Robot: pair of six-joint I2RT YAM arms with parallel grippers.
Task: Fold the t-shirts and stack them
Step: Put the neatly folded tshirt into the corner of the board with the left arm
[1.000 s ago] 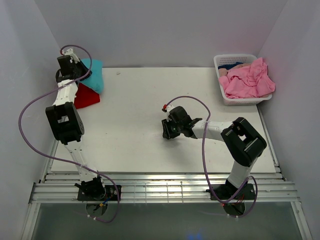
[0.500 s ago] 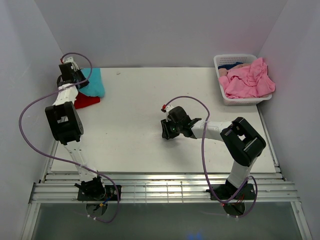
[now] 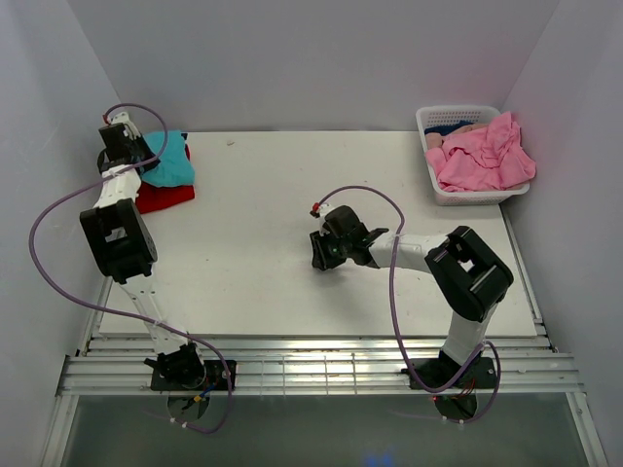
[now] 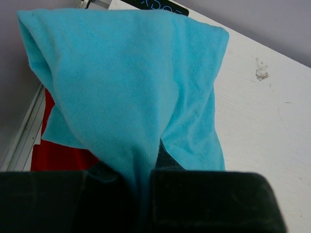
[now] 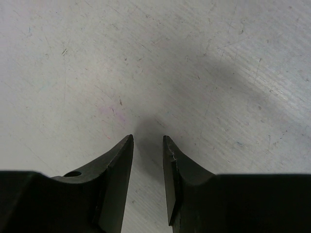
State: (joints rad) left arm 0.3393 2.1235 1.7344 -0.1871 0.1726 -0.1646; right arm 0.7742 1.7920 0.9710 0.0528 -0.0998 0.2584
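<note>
- Two shirts sit at my left gripper (image 4: 141,182). It pinches the teal shirt (image 4: 126,87), which drapes ahead of the fingers with its long axis running straight away from them.
- Beneath that cloth lies the red shirt (image 3: 165,197), which I judge to be the stacking spot.
- My right gripper (image 5: 147,145), slightly parted and empty, is well apart from both shirts, so the left is nearer.

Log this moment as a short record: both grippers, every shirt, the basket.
left gripper: shut on the teal t-shirt
right gripper: open, empty, low over the bare table
teal t-shirt: far left corner, partly over the red t-shirt
red t-shirt: on the table, under the teal one
pink shirts: crumpled, spilling over the basket rim
basket: white, slotted, far right corner
</note>
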